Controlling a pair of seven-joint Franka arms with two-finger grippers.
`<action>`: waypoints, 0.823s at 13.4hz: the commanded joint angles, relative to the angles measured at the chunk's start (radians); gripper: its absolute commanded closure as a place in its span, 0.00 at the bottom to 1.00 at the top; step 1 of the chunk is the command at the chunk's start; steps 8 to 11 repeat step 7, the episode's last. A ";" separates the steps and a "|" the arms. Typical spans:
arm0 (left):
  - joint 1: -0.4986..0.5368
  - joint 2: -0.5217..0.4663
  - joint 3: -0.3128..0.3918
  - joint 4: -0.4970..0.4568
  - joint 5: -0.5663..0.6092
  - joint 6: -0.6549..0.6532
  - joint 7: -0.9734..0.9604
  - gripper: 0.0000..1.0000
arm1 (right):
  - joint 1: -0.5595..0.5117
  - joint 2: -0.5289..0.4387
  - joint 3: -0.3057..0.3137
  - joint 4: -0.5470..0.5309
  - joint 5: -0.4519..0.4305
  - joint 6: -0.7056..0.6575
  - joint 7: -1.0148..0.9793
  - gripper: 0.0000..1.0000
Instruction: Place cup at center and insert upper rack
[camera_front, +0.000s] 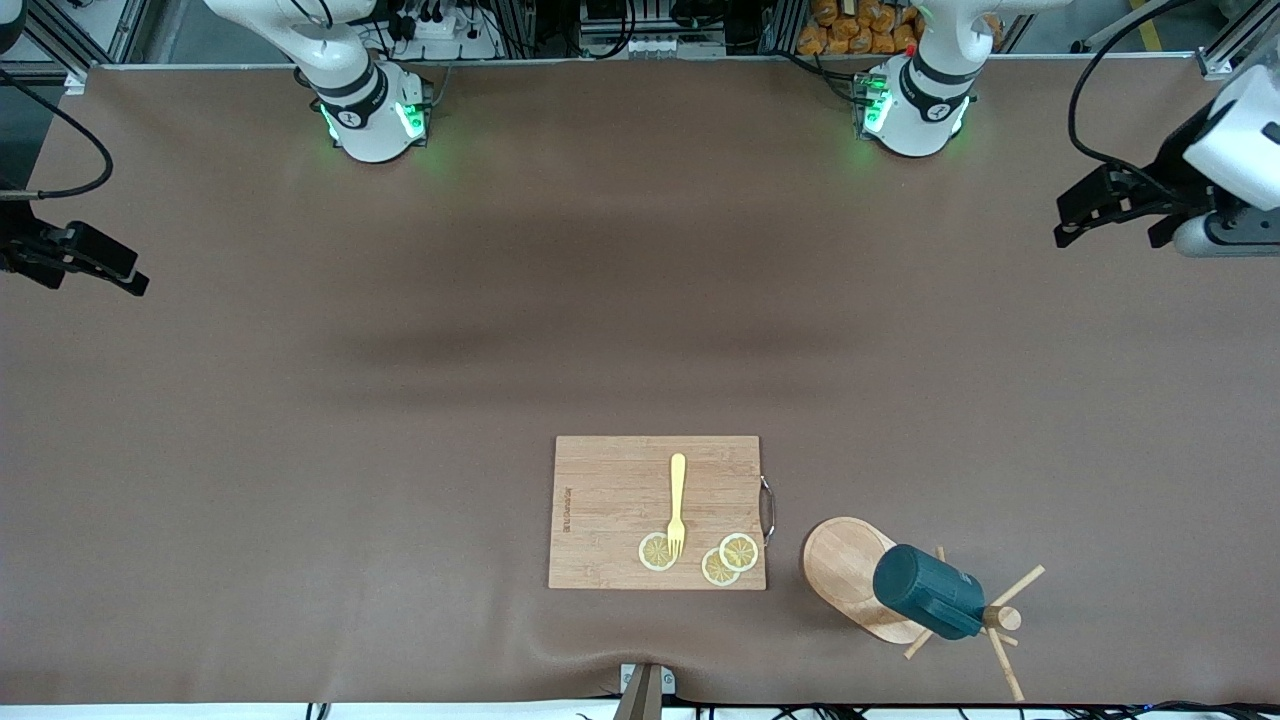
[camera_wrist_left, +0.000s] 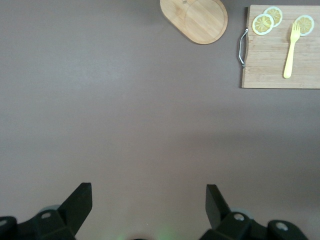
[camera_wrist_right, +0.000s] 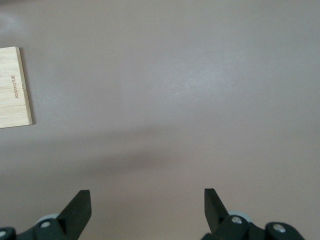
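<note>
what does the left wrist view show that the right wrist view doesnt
Only the left wrist view: the upper rack's oval base, the yellow fork, the lemon slices and the cutting board's metal handle. It also shows the left gripper, fingers open.

Only the right wrist view: the right gripper, fingers open, and the board's edge with printed lettering.

Both: the wooden cutting board and the brown table. Neither shows the cup.

Counter (camera_front: 400, 400): matt brown covering, smooth. Cutting board (camera_front: 620, 500): light wood, visible grain, metal handle (camera_front: 768, 510). Upper rack (camera_front: 850, 575) beside the board: pale smooth wood. Cup (camera_front: 925, 592): matt dark teal. Fork (camera_front: 677, 505): yellow plastic
</note>
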 joint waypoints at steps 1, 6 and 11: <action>0.001 -0.027 -0.009 -0.015 0.015 0.006 -0.014 0.00 | -0.015 -0.007 0.012 -0.003 -0.013 -0.006 0.005 0.00; 0.002 -0.019 -0.006 0.005 0.021 0.006 0.001 0.00 | -0.015 -0.008 0.012 -0.005 -0.012 -0.007 0.005 0.00; 0.002 -0.019 -0.009 0.006 0.021 0.006 -0.002 0.00 | -0.014 -0.010 0.012 -0.003 -0.012 -0.010 0.008 0.00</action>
